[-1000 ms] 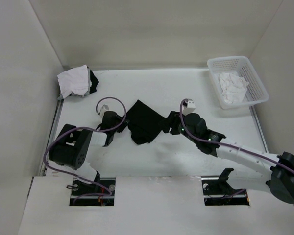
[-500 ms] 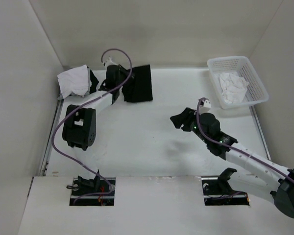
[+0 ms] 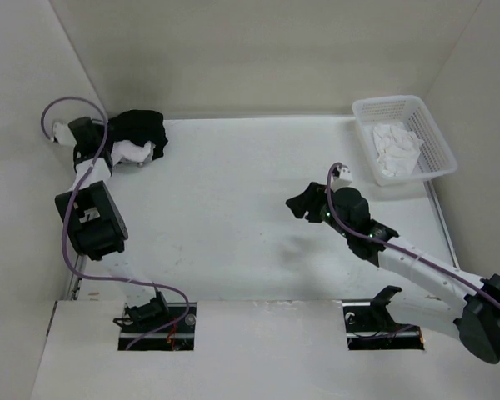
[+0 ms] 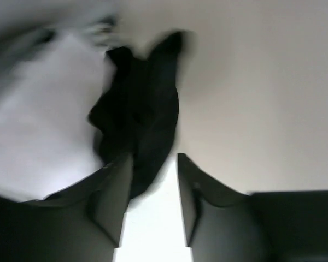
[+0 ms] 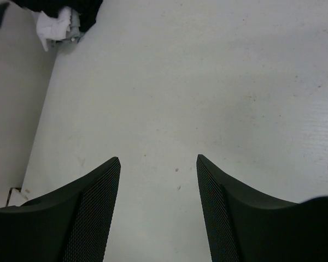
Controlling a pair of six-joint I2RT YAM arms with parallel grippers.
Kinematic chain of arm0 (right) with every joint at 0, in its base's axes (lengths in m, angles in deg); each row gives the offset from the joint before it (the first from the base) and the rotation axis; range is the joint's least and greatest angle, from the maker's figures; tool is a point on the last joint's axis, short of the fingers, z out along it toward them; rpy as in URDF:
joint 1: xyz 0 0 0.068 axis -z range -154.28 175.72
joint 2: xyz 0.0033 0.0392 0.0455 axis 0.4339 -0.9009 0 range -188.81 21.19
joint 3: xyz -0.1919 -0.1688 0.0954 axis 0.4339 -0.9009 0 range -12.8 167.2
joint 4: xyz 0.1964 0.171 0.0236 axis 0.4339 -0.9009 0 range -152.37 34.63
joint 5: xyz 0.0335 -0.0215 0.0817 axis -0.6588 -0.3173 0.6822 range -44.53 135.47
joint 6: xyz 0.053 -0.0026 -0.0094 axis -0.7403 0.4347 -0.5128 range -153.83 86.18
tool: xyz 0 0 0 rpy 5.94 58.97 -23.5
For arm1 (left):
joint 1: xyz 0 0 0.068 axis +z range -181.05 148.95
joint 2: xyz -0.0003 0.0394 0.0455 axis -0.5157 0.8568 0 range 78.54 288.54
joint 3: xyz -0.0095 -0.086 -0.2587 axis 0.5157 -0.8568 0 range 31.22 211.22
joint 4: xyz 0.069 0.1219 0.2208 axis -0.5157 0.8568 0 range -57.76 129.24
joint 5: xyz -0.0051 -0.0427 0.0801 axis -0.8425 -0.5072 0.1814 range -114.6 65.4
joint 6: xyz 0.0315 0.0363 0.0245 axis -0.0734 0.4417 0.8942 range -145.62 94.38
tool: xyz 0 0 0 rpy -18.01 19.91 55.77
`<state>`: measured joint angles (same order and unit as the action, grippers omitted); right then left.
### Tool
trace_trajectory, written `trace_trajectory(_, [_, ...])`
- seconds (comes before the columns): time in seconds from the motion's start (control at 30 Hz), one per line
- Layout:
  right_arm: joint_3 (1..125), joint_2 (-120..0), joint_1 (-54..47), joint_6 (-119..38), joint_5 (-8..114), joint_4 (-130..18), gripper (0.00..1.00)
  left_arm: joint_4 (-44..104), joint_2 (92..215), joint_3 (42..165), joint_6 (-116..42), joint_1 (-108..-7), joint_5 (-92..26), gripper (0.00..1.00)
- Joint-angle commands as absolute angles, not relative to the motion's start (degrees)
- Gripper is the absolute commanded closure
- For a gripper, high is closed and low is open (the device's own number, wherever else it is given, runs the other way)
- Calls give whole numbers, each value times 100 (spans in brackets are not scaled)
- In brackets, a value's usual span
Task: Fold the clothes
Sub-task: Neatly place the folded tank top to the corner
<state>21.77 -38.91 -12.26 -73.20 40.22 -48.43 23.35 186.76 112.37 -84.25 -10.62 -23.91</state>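
walls [image 3: 258, 58]: plain off-white | table [image 3: 233, 250]: white, matte | light: even, soft

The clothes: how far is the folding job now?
Done, it seems: a black garment lies in the far left corner, over a white garment. In hand: nothing gripped, apparently; left fingers stand apart just before it, right fingers open over the table. Left: the white cloth in the basket.

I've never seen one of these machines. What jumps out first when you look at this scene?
The black garment heaped on a white one in the far left corner of the table, with the left gripper right at it, jaws apart. Next, the white basket at the far right holding a crumpled white cloth, and the right gripper wide open above a bare stretch of table.
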Motion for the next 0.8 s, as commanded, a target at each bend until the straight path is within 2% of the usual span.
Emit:
trace_trajectory(0.0, [2438,-3937,-1317,-7250,4134,-4571,37,2180,18560,10402,-9276,-991,-2197,58])
trace_trajectory(0.23, [2333,-4016,-1352,-7223,4003,-4606,37,1580,17172,8934,-9611,-1288,-1073,53])
trace_trajectory(0.27, [2315,-4016,-1352,-7241,3968,-4588,41,1571,16935,8723,-9646,-1446,-897,53])
trace_trajectory(0.33, [2358,-4016,-1352,-7241,3871,-4614,59,1519,16530,8362,-9629,-1824,-659,53])
trace_trajectory(0.4, [2498,-4042,-1352,-7197,3661,-4658,90,1352,16056,7941,-9533,-2446,-343,54])
trace_trajectory(0.43, [2639,-4077,-1352,-7171,3555,-4789,98,1247,15810,7712,-9480,-2832,-133,54])
trace_trajectory(0.47, [2823,-4156,-1352,-7084,3415,-4973,100,1142,15599,7536,-9401,-3297,96,54])
trace_trajectory(0.6, [3745,-4674,-985,-6663,2511,-5475,96,772,15245,7262,-8690,-5310,677,55])
trace_trajectory(0.7, [4492,-5323,-283,-6144,1834,-5573,89,657,15385,7253,-8180,-6664,634,55])
trace_trajectory(0.77, [4888,-5781,358,-5976,1394,-5625,79,622,15570,7227,-7873,-7369,285,52])
